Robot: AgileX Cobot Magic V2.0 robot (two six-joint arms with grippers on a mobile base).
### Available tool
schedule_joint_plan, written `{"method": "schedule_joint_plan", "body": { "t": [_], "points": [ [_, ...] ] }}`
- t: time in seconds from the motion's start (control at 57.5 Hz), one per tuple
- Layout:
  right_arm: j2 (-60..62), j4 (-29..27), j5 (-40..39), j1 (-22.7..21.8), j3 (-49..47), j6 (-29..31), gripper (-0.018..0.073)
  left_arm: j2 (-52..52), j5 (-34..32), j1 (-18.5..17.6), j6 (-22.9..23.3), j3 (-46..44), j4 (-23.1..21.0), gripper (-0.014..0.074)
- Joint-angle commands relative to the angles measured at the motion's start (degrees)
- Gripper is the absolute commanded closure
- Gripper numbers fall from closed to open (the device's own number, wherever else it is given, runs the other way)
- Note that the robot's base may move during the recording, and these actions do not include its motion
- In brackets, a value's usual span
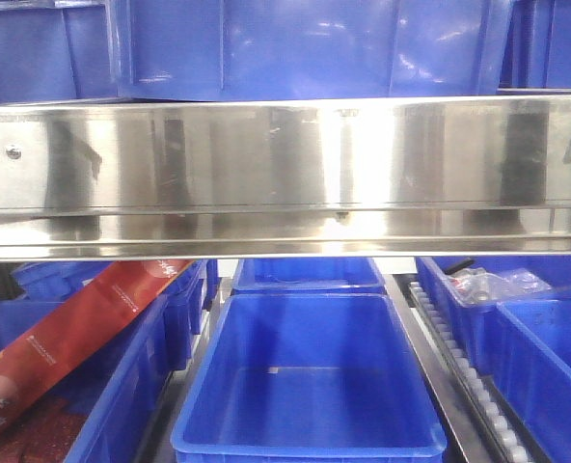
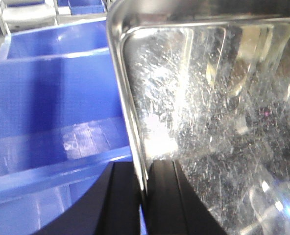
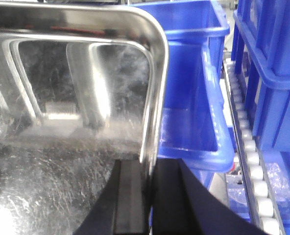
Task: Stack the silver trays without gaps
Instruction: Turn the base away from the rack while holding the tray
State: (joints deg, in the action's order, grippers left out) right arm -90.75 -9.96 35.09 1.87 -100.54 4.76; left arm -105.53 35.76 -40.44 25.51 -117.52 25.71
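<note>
A silver tray (image 2: pixel 213 107) with a scratched, shiny floor and a shallow raised rim fills the left wrist view. My left gripper (image 2: pixel 142 196) is shut on its left rim, one black finger (image 2: pixel 123 200) outside and one inside. The same tray (image 3: pixel 61 161) shows in the right wrist view, where my right gripper (image 3: pixel 147 196) is shut on its right rim. The tray hangs above an empty blue bin (image 2: pixel 61 88), which also shows in the right wrist view (image 3: pixel 194 73). In the front view both grippers are hidden. A thin shiny strip (image 1: pixel 285 236) under the shelf beam may be the tray's edge; I cannot tell.
The broad steel shelf beam (image 1: pixel 285 154) with a screw spans the front view. Below it an empty blue bin (image 1: pixel 310 386) sits in the middle. A bin with red packets (image 1: pixel 73 338) is on the left. More blue bins (image 1: pixel 546 367) and a roller rail (image 3: pixel 253 161) are on the right.
</note>
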Motion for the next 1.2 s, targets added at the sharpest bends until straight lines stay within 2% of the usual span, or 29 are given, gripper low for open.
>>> {"method": "schedule_joint_plan", "body": {
  "t": [0.0, 1.182],
  "points": [
    [0.7, -0.8, -3.8, 0.1, -0.9, 0.7, 0.0646, 1.1, -2.2, -0.3, -0.9, -0.6, 0.4, 0.0615],
    [0.7, -0.8, -3.8, 0.1, -0.9, 0.7, 0.0646, 1.1, -2.2, -0.3, -0.9, -0.6, 0.4, 0.0615]
  ]
}}
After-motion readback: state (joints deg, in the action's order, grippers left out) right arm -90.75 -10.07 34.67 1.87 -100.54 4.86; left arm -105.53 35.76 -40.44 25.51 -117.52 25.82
